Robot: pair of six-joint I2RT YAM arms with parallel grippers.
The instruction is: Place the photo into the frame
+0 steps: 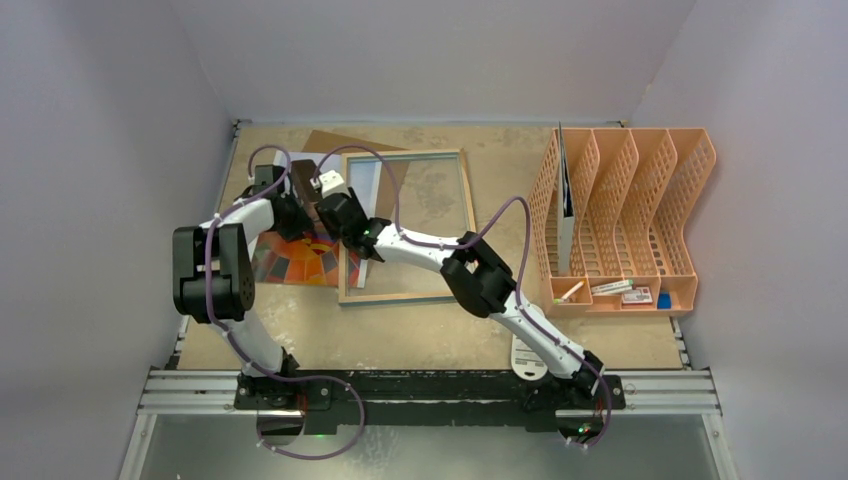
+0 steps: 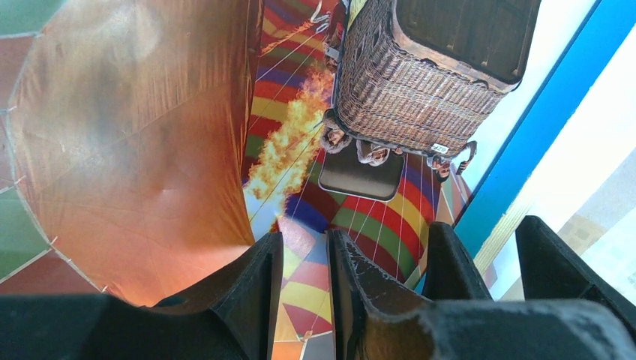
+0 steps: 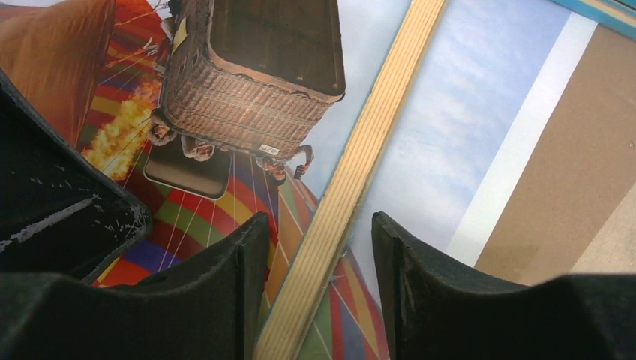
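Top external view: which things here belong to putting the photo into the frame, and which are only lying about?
For the job: the photo, the frame, and probably the brown backing board.

Lying about: the orange file rack, the thin folder standing in it, and the small items at its near end.

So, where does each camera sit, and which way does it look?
Top external: above and behind the bases, looking down at the table; left arm and right arm show.
Left wrist: on its arm, looking down at the photo; left pincer at bottom.
Right wrist: on its arm, looking down at the frame's wooden edge over the photo; right pincer astride it.
Both wrist views show the basket.
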